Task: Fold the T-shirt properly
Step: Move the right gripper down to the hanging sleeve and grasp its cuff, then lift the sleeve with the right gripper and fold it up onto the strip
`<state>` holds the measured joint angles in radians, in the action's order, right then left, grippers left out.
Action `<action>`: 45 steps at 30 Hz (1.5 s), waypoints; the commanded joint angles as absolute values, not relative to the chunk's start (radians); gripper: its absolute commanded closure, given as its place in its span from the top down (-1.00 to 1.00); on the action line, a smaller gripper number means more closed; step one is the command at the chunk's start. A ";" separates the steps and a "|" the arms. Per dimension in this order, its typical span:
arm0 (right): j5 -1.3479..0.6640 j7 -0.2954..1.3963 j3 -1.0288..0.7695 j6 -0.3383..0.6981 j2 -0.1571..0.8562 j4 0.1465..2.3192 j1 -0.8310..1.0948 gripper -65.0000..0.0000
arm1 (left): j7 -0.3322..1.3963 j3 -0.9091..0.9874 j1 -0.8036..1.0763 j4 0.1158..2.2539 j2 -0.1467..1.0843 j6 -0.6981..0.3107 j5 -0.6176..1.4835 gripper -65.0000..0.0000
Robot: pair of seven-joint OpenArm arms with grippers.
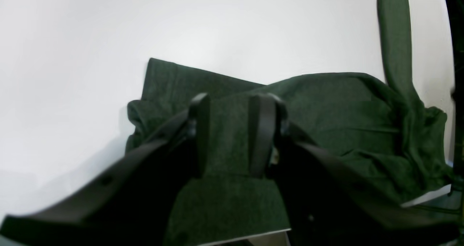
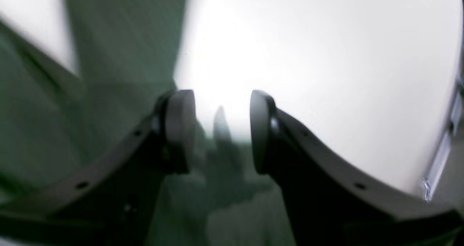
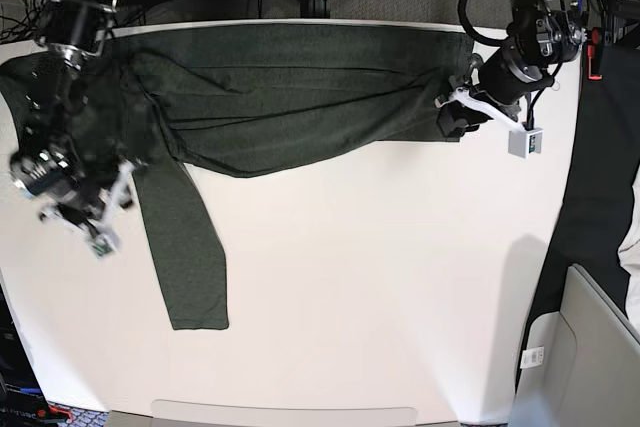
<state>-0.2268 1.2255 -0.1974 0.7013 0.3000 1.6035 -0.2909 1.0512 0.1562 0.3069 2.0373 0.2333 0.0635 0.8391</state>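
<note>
Shirt [image 3: 290, 97] lies long-ways across the counter's [image 3: 380, 297] far edge, one sleeve [image 3: 185, 257] trailing toward the near side; left jaws [image 3: 455, 119] hover part open above its end, while right jaws [image 2: 221, 130], released, hover beside that sleeve.

The white tabletop [image 3: 380, 277] carries the dark-green T-shirt [image 3: 290, 97], spread along its far edge, one sleeve [image 3: 185, 247] trailing toward the near-left corner.
</note>
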 commanded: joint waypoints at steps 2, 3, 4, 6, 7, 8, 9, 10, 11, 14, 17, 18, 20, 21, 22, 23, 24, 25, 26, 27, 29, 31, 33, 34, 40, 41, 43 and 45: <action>-0.143 1.179 -0.160 0.698 0.272 1.549 -0.369 -0.21 | 1.041 0.159 0.305 2.054 0.240 0.059 0.854 -0.44; -0.097 1.159 -0.147 0.698 0.246 1.508 -0.403 -0.21 | 1.041 0.159 0.305 2.054 0.240 0.059 0.854 -0.44; -0.056 1.141 -0.143 0.698 0.220 1.466 -0.427 -0.21 | 1.041 0.159 0.305 2.054 0.240 0.059 0.854 -0.44; 0.019 1.096 -0.147 0.698 0.177 1.372 -0.484 -0.21 | 1.041 0.159 0.305 2.054 0.240 0.059 0.854 -0.44; 0.047 1.075 -0.147 0.698 0.166 1.337 -0.506 -0.21 | 1.041 0.159 0.305 2.054 0.240 0.059 0.854 -0.44; 0.074 1.050 -0.147 0.698 0.157 1.299 -0.529 -0.21 | 1.041 0.159 0.305 2.054 0.240 0.059 0.854 -0.44; 0.096 1.023 -0.148 0.698 0.151 1.257 -0.550 -0.21 | 1.041 0.159 0.306 2.054 0.240 0.059 0.854 -0.44; 0.108 0.997 -0.148 0.698 0.148 1.225 -0.567 -0.21 | 1.041 0.159 0.306 2.054 0.240 0.059 0.854 -0.44; 0.120 0.966 -0.148 0.698 0.147 1.193 -0.584 -0.21 | 1.041 0.159 0.306 2.054 0.240 0.059 0.854 -0.44; 0.157 0.895 -0.150 0.698 0.148 1.107 -0.628 -0.20 | 1.041 0.159 0.306 2.054 0.240 0.059 0.854 -0.44; 0.189 0.831 -0.150 0.698 0.151 1.029 -0.670 -0.20 | 1.041 0.159 0.306 2.054 0.240 0.059 0.854 -0.44; 0.193 0.811 -0.150 0.698 0.153 1.007 -0.680 -0.20 | 1.041 0.159 0.306 2.054 0.240 0.059 0.854 -0.44; 0.189 0.773 -0.150 0.698 0.156 0.970 -0.699 -0.20 | 1.043 0.159 0.306 2.054 0.240 0.059 0.854 -0.44; 0.189 0.763 -0.150 0.698 0.163 0.958 -0.704 -0.20 | 1.043 0.159 0.306 2.054 0.240 0.059 0.854 -0.44; 0.189 0.757 -0.150 0.698 0.166 0.944 -0.711 -0.20 | 1.043 0.159 0.306 2.054 0.240 0.058 0.854 -0.44; 0.188 0.753 -0.150 0.698 0.166 0.926 -0.717 -0.20 | 1.043 0.159 0.306 2.054 0.240 0.058 0.854 -0.44; 0.188 0.750 -0.150 0.698 0.168 0.912 -0.723 -0.20 | 1.043 0.159 0.306 2.054 0.240 0.058 0.854 -0.44; 0.188 0.750 -0.150 0.698 0.168 0.895 -0.727 -0.20 | 1.043 0.159 0.306 2.054 0.240 0.058 0.854 -0.44; 0.188 0.748 -0.150 0.698 0.170 0.886 -0.728 -0.20 | 1.043 0.159 0.306 2.054 0.240 0.058 0.854 -0.44; 0.188 0.748 -0.151 0.698 0.170 0.878 -0.728 -0.20 | 1.043 0.159 0.306 2.054 0.240 0.058 0.854 -0.44; 0.194 0.731 -0.186 0.698 0.170 0.878 -0.725 -0.20 | 1.044 0.160 0.306 2.054 0.242 0.058 0.854 -0.44; 0.194 0.713 -0.236 0.674 0.170 0.868 -0.722 -0.20 | 1.044 0.159 0.306 2.054 0.242 0.058 0.854 -0.44; 0.196 0.707 -0.277 0.661 0.179 0.837 -0.722 -0.20 | 1.044 0.159 0.306 2.054 0.242 0.058 0.854 -0.44; 0.196 0.707 -0.288 0.656 0.189 0.825 -0.722 -0.20 | 1.044 0.159 0.306 2.054 0.242 0.058 0.854 -0.44; 0.196 0.674 -0.297 0.654 0.217 0.802 -0.700 -0.20 | 1.044 0.159 0.306 2.054 0.242 0.058 0.854 -0.44; 0.196 0.670 -0.297 0.654 0.219 0.802 -0.700 -0.20 | 1.044 0.159 0.306 2.054 0.242 0.058 0.854 -0.44; 0.196 0.665 -0.294 0.654 0.217 0.794 -0.696 -0.20 | 1.044 0.159 0.306 2.054 0.242 0.058 0.854 -0.44; 0.196 0.664 -0.294 0.654 0.217 0.759 -0.694 -0.20 | 1.046 0.159 0.306 2.054 0.242 0.056 0.854 -0.44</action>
<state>0.1993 0.6601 -0.2943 0.6506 0.2104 0.7506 -0.6651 1.0512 0.1562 0.3099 2.0373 0.2321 0.0597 0.8417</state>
